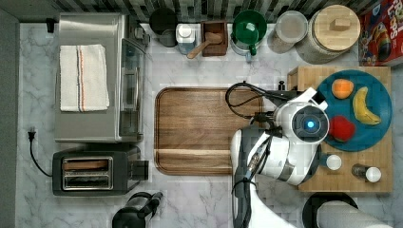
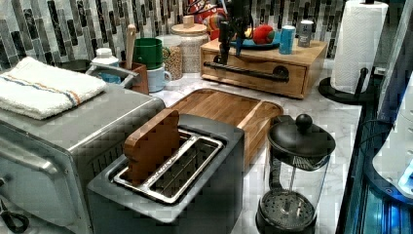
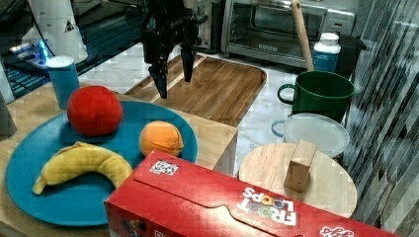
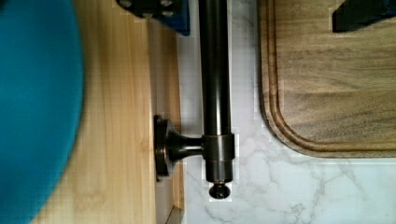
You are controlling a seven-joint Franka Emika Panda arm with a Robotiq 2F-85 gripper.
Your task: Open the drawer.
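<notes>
handle (image 4: 214, 93) under wrist | claw (image 3: 173, 78) apart, pointing down | drawer (image 2: 253, 73) closed

in the top view the arm (image 1: 285, 147) covers the drawer's (image 2: 253, 73) front and its black bar handle (image 4: 215, 84). in the wrist view the handle runs off the picture's edge, as do the blue plate (image 4: 32, 107) and the brown tray (image 4: 336, 84). the gripper's fingertips (image 4: 154, 7) are cut off there too.

Drawer (image 2: 253, 77): light bamboo, wide, shallow, shut flush in box; long black bar handle (image 4: 214, 70) on brackets.
</notes>
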